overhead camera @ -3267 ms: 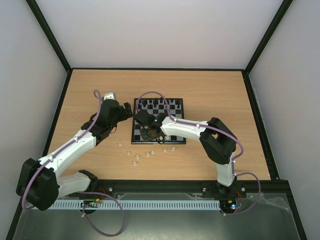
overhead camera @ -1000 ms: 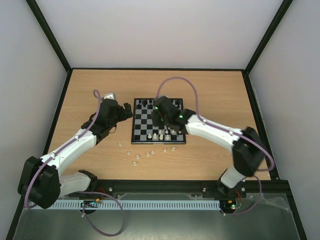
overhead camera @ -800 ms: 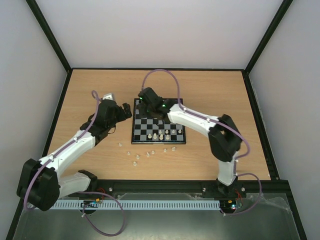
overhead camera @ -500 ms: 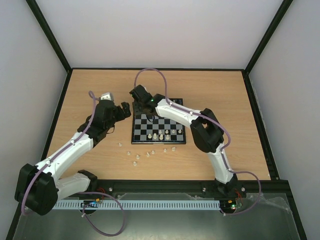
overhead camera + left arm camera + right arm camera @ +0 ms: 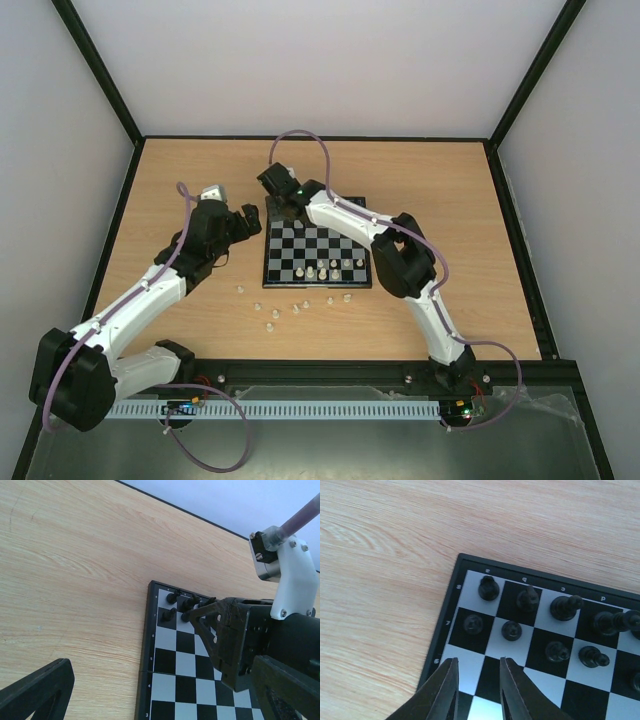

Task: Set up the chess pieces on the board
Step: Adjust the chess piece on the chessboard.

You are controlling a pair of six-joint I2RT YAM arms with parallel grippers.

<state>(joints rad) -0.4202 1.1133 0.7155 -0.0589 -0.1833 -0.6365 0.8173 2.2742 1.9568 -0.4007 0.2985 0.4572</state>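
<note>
We see the small square board (image 5: pixel 296 250) with black and grey-white squares and a thin black rim in the middle of the light wooden table (image 5: pixel 190 180). A few of the tiny cream plastic chess pieces (image 5: pixel 335 268) stand in a row on the near side of the board. More loose cream pieces (image 5: pixel 272 320) sit on the table just in front of it. The tiny black chessmen (image 5: pixel 489 587) stand at the far side.

The right gripper (image 5: pixel 477 667) hangs over the far left corner of the board. Its two fingers are close together with a small gap, and we see nothing between them. The left gripper (image 5: pixel 162 677) is near the left edge of the board, fingers spread wide and holding nothing.

We think the cream pieces are very light, hard and a bit smooth, so a small bump could make them slip or tip over. They will not squash. We would come straight down over one piece, take it around the middle of its body, just above its foot, and squeeze gently. The loose ones sit near each other, so we would pick an outer one first.
</note>
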